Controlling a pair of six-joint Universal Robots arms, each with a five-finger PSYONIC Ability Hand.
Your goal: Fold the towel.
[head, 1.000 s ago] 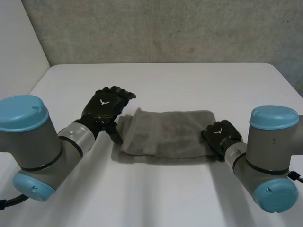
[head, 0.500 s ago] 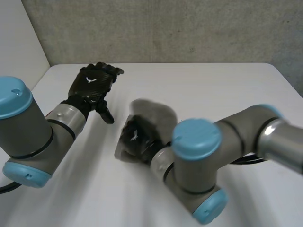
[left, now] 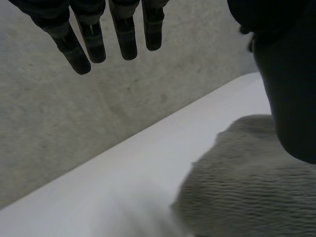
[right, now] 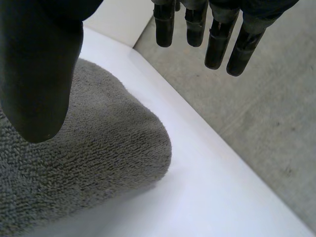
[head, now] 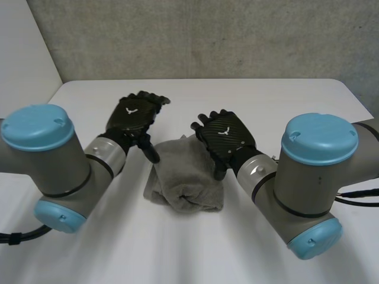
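Head view, centre frame: grey towel [head: 186, 184] folded thick on white table [head: 266, 100]; left hand [head: 135, 115] at its upper-left edge, right hand [head: 224, 135] over its upper right, both released, fingers straight.

The head view looks down on the towel [head: 188, 177] from well back on its near side, facing the grey wall [head: 207, 35]. Each wrist view hangs close over the towel, one on either side, looking across the white table [head: 266, 100] toward that wall. All three share the towel.
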